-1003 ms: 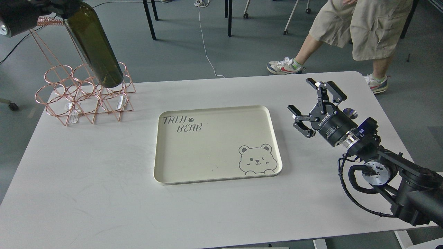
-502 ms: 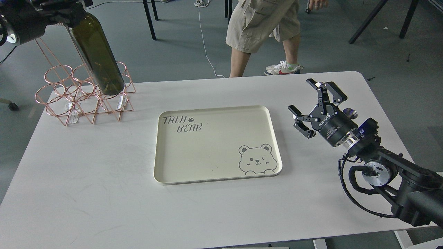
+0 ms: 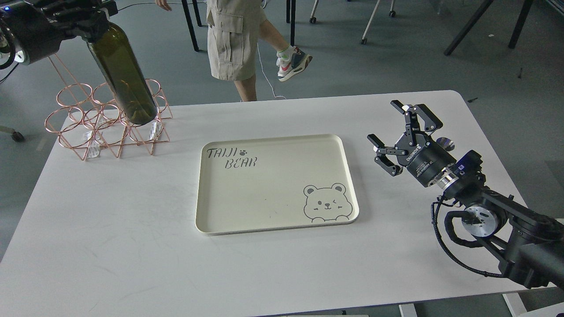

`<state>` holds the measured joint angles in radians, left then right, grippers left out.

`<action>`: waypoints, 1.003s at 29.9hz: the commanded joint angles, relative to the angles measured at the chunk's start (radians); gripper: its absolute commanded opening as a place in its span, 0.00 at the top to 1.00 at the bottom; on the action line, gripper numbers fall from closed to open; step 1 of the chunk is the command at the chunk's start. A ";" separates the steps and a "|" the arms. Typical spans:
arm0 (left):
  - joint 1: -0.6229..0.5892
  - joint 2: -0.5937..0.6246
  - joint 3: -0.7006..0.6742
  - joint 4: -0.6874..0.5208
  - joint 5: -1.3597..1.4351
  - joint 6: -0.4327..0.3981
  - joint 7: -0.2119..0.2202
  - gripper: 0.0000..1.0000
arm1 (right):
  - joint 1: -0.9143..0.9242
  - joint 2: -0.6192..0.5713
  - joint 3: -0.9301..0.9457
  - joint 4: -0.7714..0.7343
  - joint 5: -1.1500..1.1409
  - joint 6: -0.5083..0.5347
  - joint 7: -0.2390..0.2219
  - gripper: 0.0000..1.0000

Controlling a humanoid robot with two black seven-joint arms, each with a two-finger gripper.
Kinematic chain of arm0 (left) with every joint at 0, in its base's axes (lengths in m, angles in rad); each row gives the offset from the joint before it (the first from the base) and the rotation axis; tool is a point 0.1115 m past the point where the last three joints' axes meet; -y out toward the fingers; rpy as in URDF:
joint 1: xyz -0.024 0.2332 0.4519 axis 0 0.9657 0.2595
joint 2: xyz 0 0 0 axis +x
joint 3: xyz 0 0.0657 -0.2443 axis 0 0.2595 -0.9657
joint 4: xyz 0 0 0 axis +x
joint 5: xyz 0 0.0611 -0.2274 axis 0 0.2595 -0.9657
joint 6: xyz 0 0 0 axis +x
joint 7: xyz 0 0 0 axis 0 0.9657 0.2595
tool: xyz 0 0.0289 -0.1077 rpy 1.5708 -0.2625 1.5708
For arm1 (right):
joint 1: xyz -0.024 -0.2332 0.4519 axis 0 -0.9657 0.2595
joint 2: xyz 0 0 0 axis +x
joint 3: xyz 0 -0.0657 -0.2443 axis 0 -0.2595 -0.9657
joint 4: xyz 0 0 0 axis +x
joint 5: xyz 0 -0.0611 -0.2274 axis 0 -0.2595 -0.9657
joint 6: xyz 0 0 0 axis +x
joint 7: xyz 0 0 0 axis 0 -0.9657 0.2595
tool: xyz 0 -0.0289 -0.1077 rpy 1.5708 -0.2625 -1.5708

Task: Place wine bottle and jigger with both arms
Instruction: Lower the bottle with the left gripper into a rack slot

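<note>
My left gripper (image 3: 90,22) at the top left is shut on the shoulder of the wine bottle (image 3: 125,77). The dark olive-green bottle hangs tilted, base down, above the front right ring of a copper wire rack (image 3: 75,132). My right gripper (image 3: 382,121) is open and empty, hovering above the table to the right of the cream tray (image 3: 200,193). A small shiny silver piece, the jigger (image 3: 446,143), shows just behind the right gripper's wrist and is mostly hidden by it.
The tray, printed "TAIJI BEAR" with a bear face, lies at the table's middle with nothing in it. A person (image 3: 233,44) walks past behind the table's far edge. Chair and table legs stand on the floor beyond.
The bottle has come down a little over the rack in my left gripper. The person behind the table has walked from right to left. My right arm has not moved.
</note>
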<state>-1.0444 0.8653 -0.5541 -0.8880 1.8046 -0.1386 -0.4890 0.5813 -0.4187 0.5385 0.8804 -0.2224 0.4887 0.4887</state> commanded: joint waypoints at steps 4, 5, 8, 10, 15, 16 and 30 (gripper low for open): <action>0.001 -0.011 0.008 0.006 -0.001 0.001 0.000 0.88 | 0.000 0.001 0.000 0.000 0.000 0.000 0.000 0.01; 0.001 -0.014 0.008 0.008 -0.001 0.002 0.000 0.87 | 0.000 0.001 0.001 0.000 0.000 0.000 0.000 0.01; 0.001 -0.017 0.008 0.027 -0.002 0.002 0.000 0.87 | 0.000 0.000 0.001 0.000 0.000 0.000 0.000 0.01; 0.000 -0.025 0.008 0.037 -0.002 0.002 0.000 0.87 | 0.000 0.000 0.001 0.000 0.000 0.000 0.000 0.01; -0.005 -0.023 0.008 0.044 -0.001 0.002 0.000 0.87 | 0.000 0.000 0.001 0.000 0.000 0.000 0.000 0.01; -0.005 -0.023 0.008 0.044 0.001 0.001 0.000 0.87 | 0.000 0.000 0.001 0.000 0.000 0.000 0.000 0.01; -0.008 -0.023 0.008 0.040 -0.004 -0.006 0.000 0.87 | 0.000 0.000 0.001 0.000 0.000 0.000 0.000 0.01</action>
<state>-1.0522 0.8450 -0.5440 -0.8460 1.8053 -0.1418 -0.4881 0.5814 -0.4171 0.5404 0.8808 -0.2223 0.4887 0.4887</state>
